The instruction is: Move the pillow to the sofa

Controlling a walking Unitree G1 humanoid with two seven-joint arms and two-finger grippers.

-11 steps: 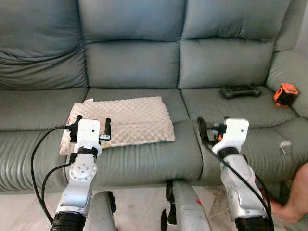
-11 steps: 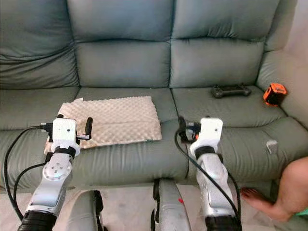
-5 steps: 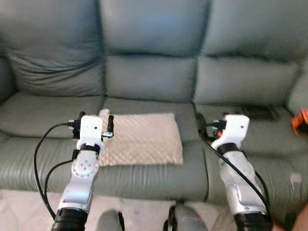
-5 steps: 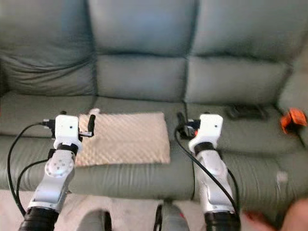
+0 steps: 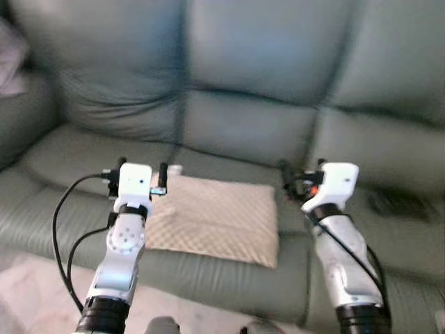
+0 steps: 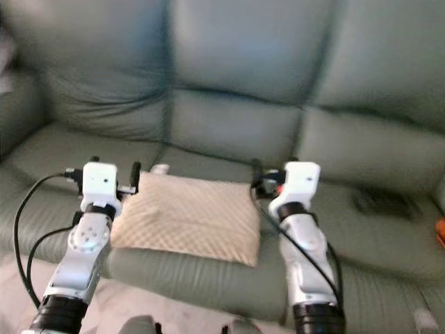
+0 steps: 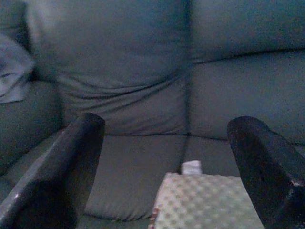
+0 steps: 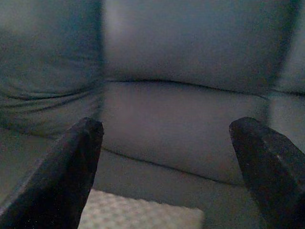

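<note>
The beige dimpled pillow point(image 5: 217, 218) lies flat on the middle seat cushion of the grey-green leather sofa point(image 5: 243, 83), near its front edge.

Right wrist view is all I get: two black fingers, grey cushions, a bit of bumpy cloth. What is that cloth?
Observer: A beige pillow, lying flat on the sofa's middle seat.
Operator: Is anything holding it?
Observer: No. The left hand hovers open at its left edge; the right hand is open at its right.
Operator: Anything else on the sofa?
Observer: A dark, blurred thing on the right seat; I can't tell what.
</note>
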